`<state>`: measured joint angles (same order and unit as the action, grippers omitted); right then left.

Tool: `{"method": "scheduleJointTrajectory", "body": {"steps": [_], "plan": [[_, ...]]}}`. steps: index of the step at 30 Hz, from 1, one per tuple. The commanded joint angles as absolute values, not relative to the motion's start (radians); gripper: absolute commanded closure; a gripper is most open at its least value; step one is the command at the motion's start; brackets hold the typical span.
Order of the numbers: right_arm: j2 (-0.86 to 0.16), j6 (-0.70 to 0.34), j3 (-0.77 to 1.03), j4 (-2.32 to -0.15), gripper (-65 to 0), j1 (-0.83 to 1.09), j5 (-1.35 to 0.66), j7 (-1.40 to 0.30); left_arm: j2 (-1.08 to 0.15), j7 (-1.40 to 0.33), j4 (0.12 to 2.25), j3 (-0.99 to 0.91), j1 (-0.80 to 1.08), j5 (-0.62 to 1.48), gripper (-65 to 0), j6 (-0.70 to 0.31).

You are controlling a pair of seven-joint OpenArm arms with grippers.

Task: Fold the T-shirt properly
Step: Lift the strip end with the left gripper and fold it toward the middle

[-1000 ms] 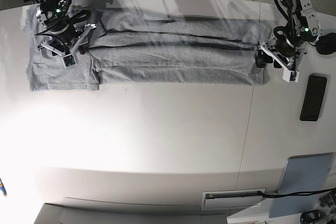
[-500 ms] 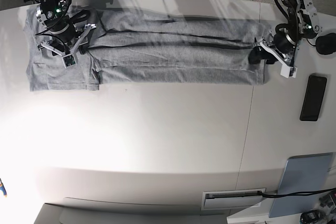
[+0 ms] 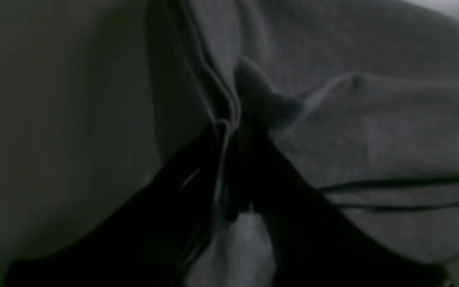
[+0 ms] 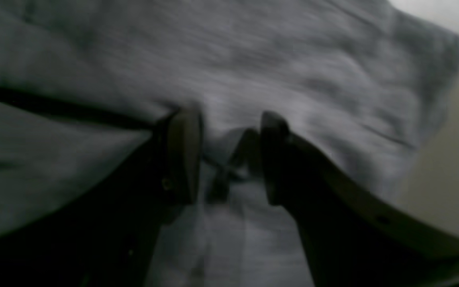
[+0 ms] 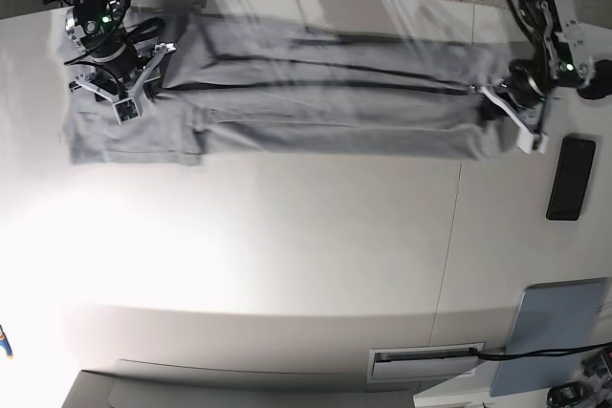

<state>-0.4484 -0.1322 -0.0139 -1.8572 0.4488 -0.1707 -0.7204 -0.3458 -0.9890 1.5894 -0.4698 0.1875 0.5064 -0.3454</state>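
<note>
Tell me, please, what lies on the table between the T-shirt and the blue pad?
In the base view, only bare table between the T-shirt and the blue pad; the phone sits off to the side.

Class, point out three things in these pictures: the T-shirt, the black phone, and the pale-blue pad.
T-shirt (image 5: pixel 325 93): base view, middle of the folded grey body.
Black phone (image 5: pixel 571 179): base view, centre of its face.
Pale-blue pad (image 5: pixel 553 332): base view, middle of its flat top.

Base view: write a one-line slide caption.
Two grippers, left and right, only the left gripping an end of the grey T-shirt stretched across the table.
</note>
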Motion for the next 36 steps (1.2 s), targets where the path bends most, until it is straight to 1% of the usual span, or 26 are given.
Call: {"method": "scheduleJointTrajectory", "body": {"steps": [1,6,9,12,16,19,23,27,32,36], "plan": [[-0.463,-0.126,-0.006,-1.871,-24.9,0.446,-0.164,-0.698,-0.372,-0.986,1.629,-0.476,0.180,0.503,0.0,-0.328],[-0.463,-0.126,-0.006,-1.871,-24.9,0.445,-0.149,-0.698,-0.368,-1.107,1.770,-0.476,0.199,0.510,0.0,-0.281],[-0.463,-0.126,-0.006,-1.871,-24.9,0.446,-0.140,-0.699,-0.337,-1.107,1.897,-0.474,0.257,0.556,0.0,-0.277],[-0.463,-0.126,-0.006,-1.871,-24.9,0.446,-0.141,-0.699,-0.268,-1.092,2.022,-0.469,0.331,0.647,0.0,-0.289],[-0.463,-0.126,-0.006,-1.871,-24.9,0.446,-0.141,-0.699,-0.191,-1.060,2.128,-0.400,0.397,0.714,0.0,-0.288],[-0.463,-0.126,-0.006,-1.871,-24.9,0.446,-0.140,-0.700,-0.171,-1.051,2.140,-0.293,0.401,0.706,0.0,-0.279],[-0.463,-0.124,-0.006,-1.871,-24.9,0.447,-0.129,-0.706,-0.160,-0.986,2.140,-0.115,0.395,0.595,0.0,-0.184],[-0.463,-0.124,-0.006,-1.871,-24.9,0.446,-0.130,-0.707,-0.159,-0.968,2.140,0.007,0.364,0.509,0.0,-0.110],[-0.463,-0.124,-0.006,-1.871,-24.9,0.446,-0.130,-0.709,-0.099,-0.934,2.123,0.078,0.328,0.456,0.0,-0.051],[-0.463,-0.124,-0.006,-1.871,-24.9,0.446,-0.129,-0.711,-0.047,-0.933,2.093,0.083,0.305,0.457,0.0,-0.049]]}}
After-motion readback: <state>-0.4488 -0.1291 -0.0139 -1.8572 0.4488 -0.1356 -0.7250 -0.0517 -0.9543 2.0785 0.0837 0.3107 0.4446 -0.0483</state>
